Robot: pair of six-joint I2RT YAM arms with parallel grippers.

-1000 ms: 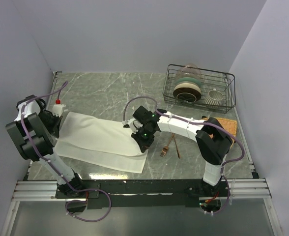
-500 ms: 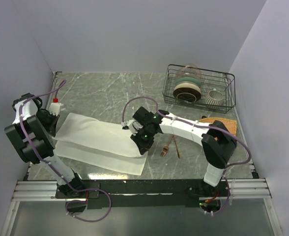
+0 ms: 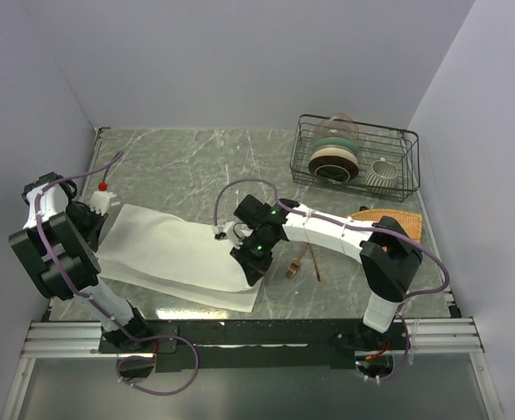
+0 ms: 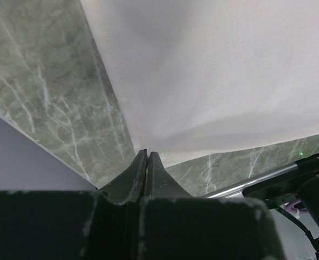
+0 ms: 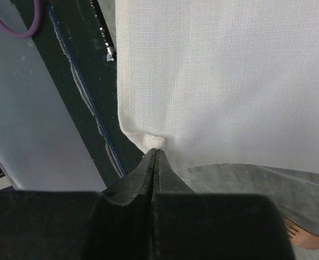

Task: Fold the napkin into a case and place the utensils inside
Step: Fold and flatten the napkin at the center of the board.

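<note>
From above, the napkin (image 3: 174, 254) lies on the desk (image 3: 196, 166), its long axis running from the left tool (image 3: 109, 210) to the right tool (image 3: 250, 267). The fork and knife (image 3: 303, 260) lie just right of the right tool.

Left wrist: the left tool (image 4: 147, 157) is clamped on a napkin corner, cloth spreading ahead.

Right wrist: the right tool (image 5: 155, 154) pinches the opposite corner.

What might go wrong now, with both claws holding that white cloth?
1. The right claw pinches only a tiny bunched corner of the napkin, and the left claw grips just its edge. Either grip may slip out mid-fold.
2. The fork lies on the table close beside the right claw. A sweep of the cloth or the arm might knock it away.
</note>
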